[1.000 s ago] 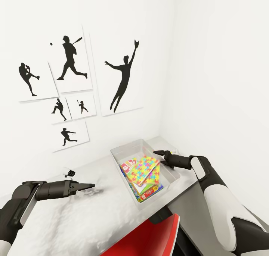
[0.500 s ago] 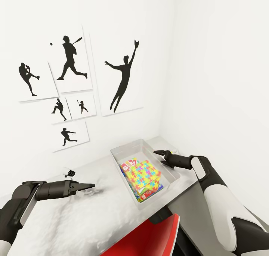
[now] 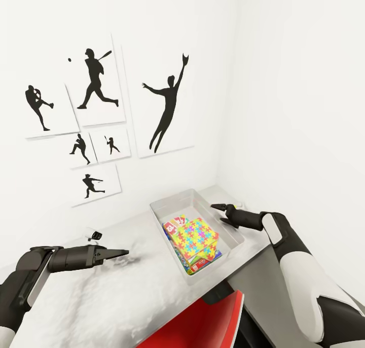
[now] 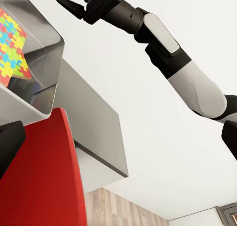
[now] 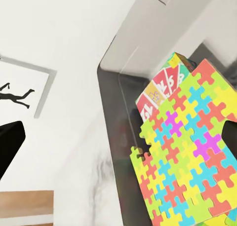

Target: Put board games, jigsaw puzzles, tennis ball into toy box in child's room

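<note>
The pale grey toy box (image 3: 165, 204) sits on the table (image 3: 121, 292) near the room's corner. A multicoloured jigsaw puzzle (image 3: 195, 235) lies flat on top of the stack inside it, also seen close up as puzzle (image 5: 187, 171). A board game (image 3: 175, 223) with red cards peeks out beneath it, and another printed box edge (image 3: 205, 261) shows at the near side. My right gripper (image 3: 222, 211) hangs open and empty over the box's far right rim. Off to the left above the table, my left gripper (image 3: 121, 253) is open and empty. The tennis ball and bed are out of view.
A red chair (image 3: 203, 322) is tucked under the table's near edge. A small black-and-white object (image 3: 95, 234) lies on the table by the wall. Baseball silhouette posters (image 3: 162, 104) hang on the wall behind. The lower dark grey desk section (image 3: 263, 292) lies under my right arm.
The jigsaw puzzle, tilted up near my right gripper a second ago, has dropped flat onto the stack in the toy box. My right gripper drew back slightly. The left arm is still.
</note>
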